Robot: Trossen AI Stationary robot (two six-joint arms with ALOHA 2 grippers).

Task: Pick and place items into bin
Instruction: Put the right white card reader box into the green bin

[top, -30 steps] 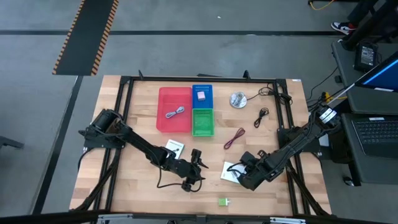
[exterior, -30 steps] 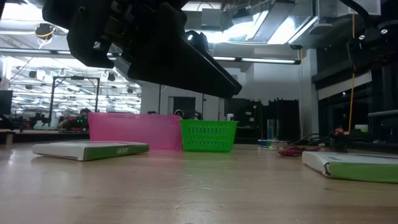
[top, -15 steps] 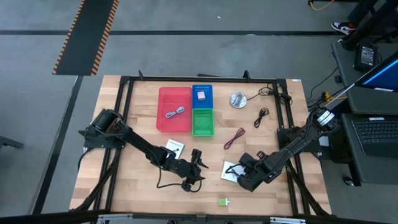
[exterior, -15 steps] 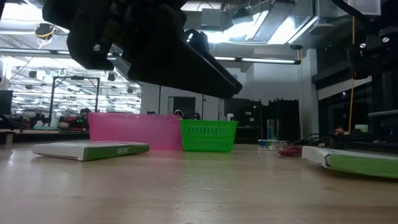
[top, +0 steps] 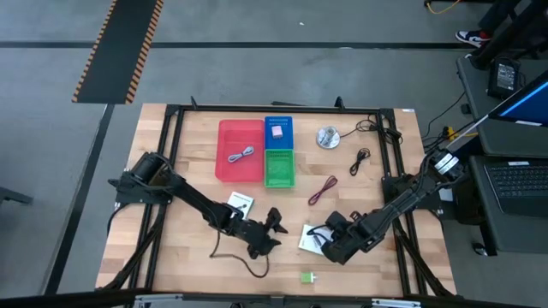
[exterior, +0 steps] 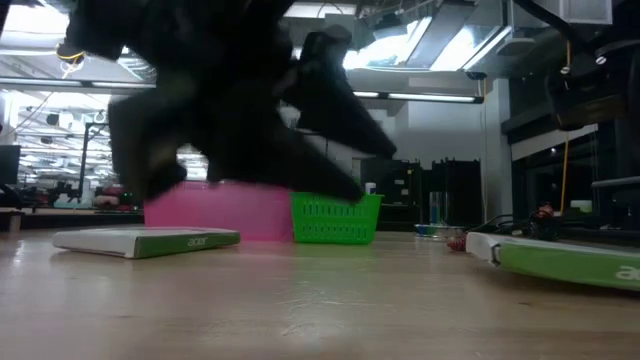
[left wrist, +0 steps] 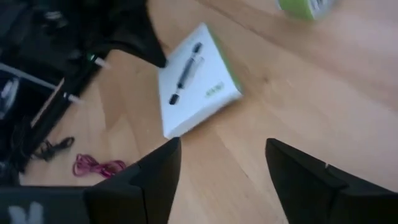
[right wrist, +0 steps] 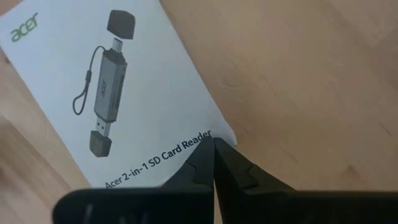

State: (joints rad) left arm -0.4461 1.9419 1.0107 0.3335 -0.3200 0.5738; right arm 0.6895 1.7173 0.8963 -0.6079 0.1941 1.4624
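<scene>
moved: right card box [top: 312, 239] slid toward centre and tipped up at one edge; left hand [top: 272, 224] swung toward it
left hand: part open, nothing held, hovering between both boxes
left card box [top: 240, 204]: flat on surface [top: 188, 257], untouched
right hand [right wrist: 214, 163]: pinched shut at box corner, probably nudging, not gripping
bins [top: 239, 151]: far side
hidden: low view mostly blur, contact unclear
</scene>
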